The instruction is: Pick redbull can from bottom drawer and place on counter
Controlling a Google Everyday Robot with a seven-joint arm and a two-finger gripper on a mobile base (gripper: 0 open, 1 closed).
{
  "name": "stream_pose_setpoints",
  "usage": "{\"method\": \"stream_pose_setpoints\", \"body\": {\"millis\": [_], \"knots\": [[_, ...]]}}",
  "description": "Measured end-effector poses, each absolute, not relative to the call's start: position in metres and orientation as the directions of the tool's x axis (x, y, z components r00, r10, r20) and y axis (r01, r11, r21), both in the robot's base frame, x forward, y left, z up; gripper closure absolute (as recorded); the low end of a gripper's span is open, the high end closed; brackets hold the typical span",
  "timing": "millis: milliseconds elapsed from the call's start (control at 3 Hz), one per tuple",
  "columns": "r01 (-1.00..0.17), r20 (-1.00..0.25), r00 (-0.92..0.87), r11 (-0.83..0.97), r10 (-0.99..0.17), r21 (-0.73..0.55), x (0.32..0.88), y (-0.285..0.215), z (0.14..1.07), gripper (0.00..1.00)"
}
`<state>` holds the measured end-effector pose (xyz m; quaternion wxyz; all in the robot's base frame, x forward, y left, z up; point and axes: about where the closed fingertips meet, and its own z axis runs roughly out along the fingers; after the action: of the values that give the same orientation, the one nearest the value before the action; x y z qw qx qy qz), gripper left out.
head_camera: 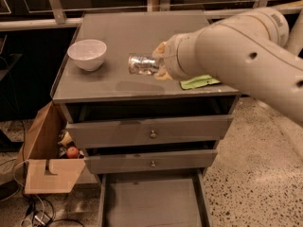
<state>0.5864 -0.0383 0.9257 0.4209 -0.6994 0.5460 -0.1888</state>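
Observation:
The redbull can (142, 64), silvery and shiny, lies sideways in the air just above the counter (118, 32), pointing left. My gripper (160, 63) is shut on its right end, at the tip of the big white arm that comes in from the right. A faint shadow of the can falls on the counter's front part. Below, the bottom drawer (151, 202) is pulled out, and its grey floor shows nothing on it.
A white bowl (87, 54) stands at the counter's left. A green snack bag (200, 82) lies at the right, mostly behind the arm. Two knobbed drawers (152, 132) sit above the bottom one. A cardboard box (45, 160) with an apple stands left of the cabinet.

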Motion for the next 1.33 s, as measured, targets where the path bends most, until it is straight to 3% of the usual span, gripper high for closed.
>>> {"method": "stream_pose_setpoints", "body": {"millis": [1333], "knots": [[-0.684,-0.164,0.397,-0.172,-0.903,-0.709,0.68,-0.009,0.885,1.0]]}}
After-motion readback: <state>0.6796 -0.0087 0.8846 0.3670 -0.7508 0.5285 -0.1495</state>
